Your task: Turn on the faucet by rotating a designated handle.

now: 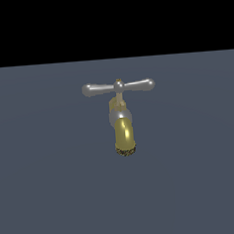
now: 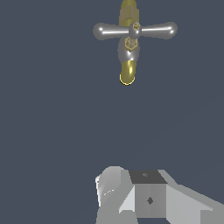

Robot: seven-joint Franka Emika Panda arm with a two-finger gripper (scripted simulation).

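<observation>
Faucet (image 1: 124, 133): a small brass-gold tap was seen alone on a flat dark blue-grey floor (image 1: 45, 194), roughly in the middle of the exterior view. Its curved spout was bent downward and was ended by a dark speckled tip; a silvery collar was placed above the bend.

Handle (image 1: 118, 87): a slim silver crossbar with two rounded ends was found on top of the faucet, centred on a thin brass stem. It was lying level, with one end reaching to each side of the stem, and nothing was touching it.

Faucet in the wrist view (image 2: 127, 72): the spout and collar were seen from above, with the handle (image 2: 134, 30) crossing over them.

Gripper (image 2: 144, 197): only grey and white blocks of the gripper body were shown in the wrist view, well apart from the faucet, with bare floor (image 2: 48, 109) between them. In the exterior view the gripper was not visible.

Fingers: the fingertips were not shown clearly, so it could not be told whether they were spread or pressed together. Nothing was seen to be held.
</observation>
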